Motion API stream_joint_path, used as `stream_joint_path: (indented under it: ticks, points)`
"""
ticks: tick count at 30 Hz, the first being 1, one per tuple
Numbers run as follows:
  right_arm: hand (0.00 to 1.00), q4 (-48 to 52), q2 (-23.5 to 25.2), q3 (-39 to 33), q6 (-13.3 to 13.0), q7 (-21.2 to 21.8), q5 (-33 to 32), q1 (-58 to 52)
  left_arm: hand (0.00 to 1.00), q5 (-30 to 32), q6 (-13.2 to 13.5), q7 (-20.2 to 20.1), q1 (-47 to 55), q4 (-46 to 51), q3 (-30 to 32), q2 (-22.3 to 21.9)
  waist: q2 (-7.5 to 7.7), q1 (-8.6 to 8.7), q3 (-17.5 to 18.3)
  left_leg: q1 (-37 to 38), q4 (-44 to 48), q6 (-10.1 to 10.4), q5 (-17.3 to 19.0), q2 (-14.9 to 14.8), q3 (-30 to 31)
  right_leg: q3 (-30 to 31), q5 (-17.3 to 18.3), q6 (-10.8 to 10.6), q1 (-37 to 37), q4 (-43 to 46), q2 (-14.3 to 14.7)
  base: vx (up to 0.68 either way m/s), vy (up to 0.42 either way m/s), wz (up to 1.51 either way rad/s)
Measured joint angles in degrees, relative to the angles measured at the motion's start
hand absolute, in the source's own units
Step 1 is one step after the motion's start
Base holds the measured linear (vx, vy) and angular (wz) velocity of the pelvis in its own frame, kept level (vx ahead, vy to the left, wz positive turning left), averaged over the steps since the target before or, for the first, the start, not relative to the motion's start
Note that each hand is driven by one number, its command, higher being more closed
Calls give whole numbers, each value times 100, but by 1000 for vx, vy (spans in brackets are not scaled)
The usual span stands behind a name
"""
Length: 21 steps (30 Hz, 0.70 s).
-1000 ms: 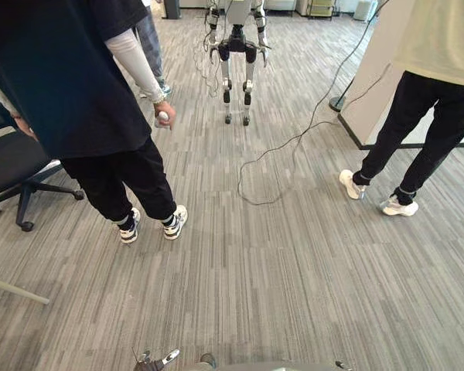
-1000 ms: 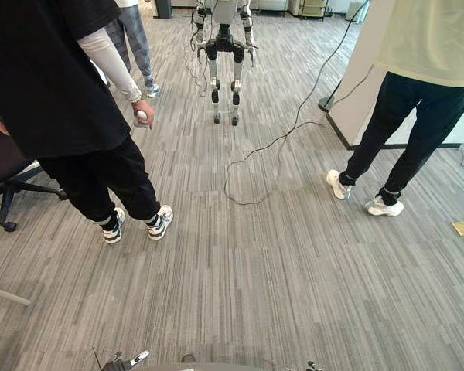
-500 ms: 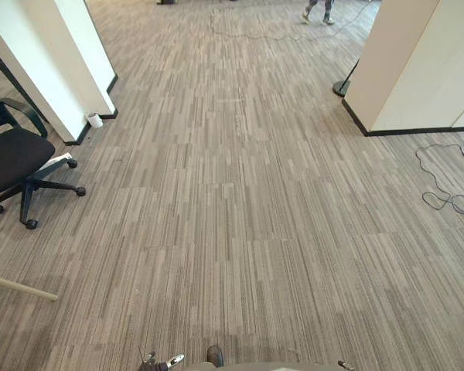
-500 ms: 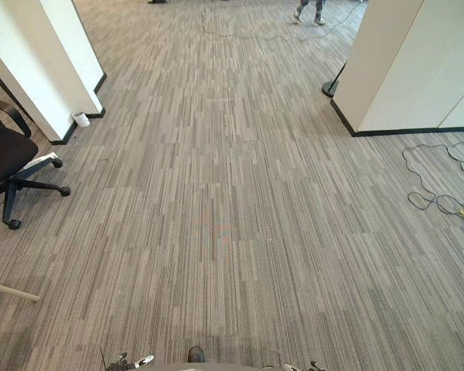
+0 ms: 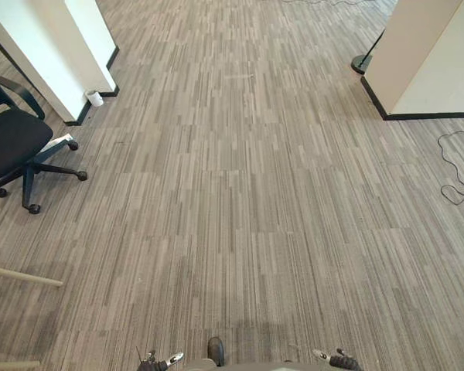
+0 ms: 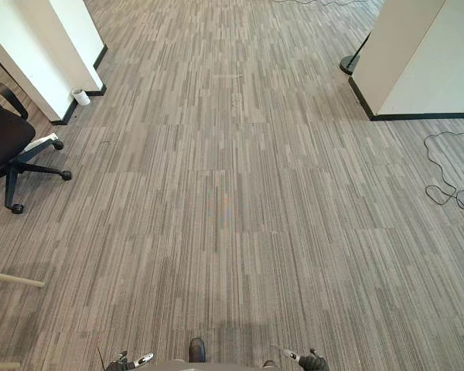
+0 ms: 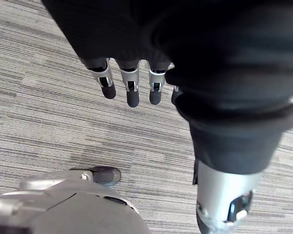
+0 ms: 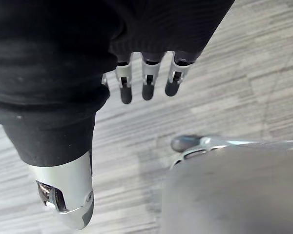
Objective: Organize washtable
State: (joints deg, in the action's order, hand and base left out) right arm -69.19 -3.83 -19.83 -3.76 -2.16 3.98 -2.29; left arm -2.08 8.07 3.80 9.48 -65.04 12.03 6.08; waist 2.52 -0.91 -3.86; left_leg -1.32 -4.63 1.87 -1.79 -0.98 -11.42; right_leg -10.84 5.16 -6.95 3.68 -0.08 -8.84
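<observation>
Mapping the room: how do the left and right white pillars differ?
The left pillar has a small white cup at its corner; the right pillar has a stand with a round black base beside it. A black office chair stands near the left pillar, a cable near the right pillar. Both have dark skirting.

One office chair; two pillars; one cup; one left hand; one right hand.

Left robot hand, fingers apparently straight, hangs over striped grey carpet.
</observation>
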Motion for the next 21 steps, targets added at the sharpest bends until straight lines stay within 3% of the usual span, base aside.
stream_joint_path:
  ticks: [1,2,4,5,6,7,8,9,10,12,13,17,21]
  points:
    - [0,2,10,-1,-1,0,-9,62,0,-1,-3,-1,-4,32,14,18,-24,7,-31,-100,273,-18,175,-6,0,4,-20,-13,2,10,1,51,14,-16]
    - [0,34,35,0,-15,1,-41,112,0,-2,-2,-2,-49,49,119,11,25,-1,-135,-451,1090,-37,652,-95,7,-4,-38,-41,4,41,5,22,25,-11]
    - [0,36,30,-23,-24,4,-126,132,0,-13,-5,1,-56,49,205,-76,-101,-12,-163,-922,2350,-154,1404,-264,20,-49,27,-140,75,163,36,26,94,-7]
    - [0,49,-20,-126,-19,9,-146,88,0,-2,-8,-5,-52,49,199,-112,-216,-14,-177,-1041,2729,-228,1870,-303,35,-181,290,-378,40,519,-20,15,182,4]
    - [0,51,-29,-210,-17,10,-167,56,0,2,-17,-8,-57,42,194,-117,-234,-12,-180,-1012,2808,-251,2069,-287,41,-195,441,-428,-39,852,-125,31,231,21]
    - [0,80,-103,-314,-15,6,-217,-41,0,10,-25,-8,-50,18,181,-146,-289,15,-201,-867,2729,-356,2151,-165,101,-163,540,-524,-457,2028,-320,91,316,47]
    - [0,158,-123,-471,-16,9,-262,-201,0,40,-36,-15,-25,21,119,-130,-322,26,-202,-622,2536,-369,2150,-12,191,-135,309,-155,-1014,3440,-586,130,280,58]
    - [0,181,-97,-513,-19,14,-342,-275,0,64,-41,-18,-16,29,93,-136,-349,28,-204,-483,2472,-416,2145,59,286,-34,192,96,-1249,4050,-662,230,271,72]
    - [0,241,40,-661,-41,32,-408,-420,0,70,-75,-20,20,29,102,-102,-344,28,-252,-162,2382,-539,2118,145,422,236,349,145,-1598,5051,-600,236,187,55]
    - [0,259,157,-720,-12,82,-410,-503,0,122,-140,-47,120,16,173,1,-175,30,-262,256,2149,-629,2071,212,619,157,670,158,-1848,5593,-418,337,160,70]
    - [0,277,206,-719,-36,95,-417,-549,0,222,-158,-70,109,18,228,-16,-142,30,-257,540,1873,-620,2035,210,824,-222,833,211,-2043,5345,-277,398,115,80]
    - [0,516,202,-720,-40,103,-454,-600,0,304,-160,-121,48,49,437,-156,-226,48,-281,1111,1242,-489,1961,92,993,-692,749,321,-2702,3592,130,462,53,48]
    - [0,788,275,-718,-30,107,-460,-672,0,315,-158,-113,23,176,480,-238,-275,155,-330,1856,940,-83,2116,-133,938,-868,-392,660,-3108,1314,450,626,-35,25]
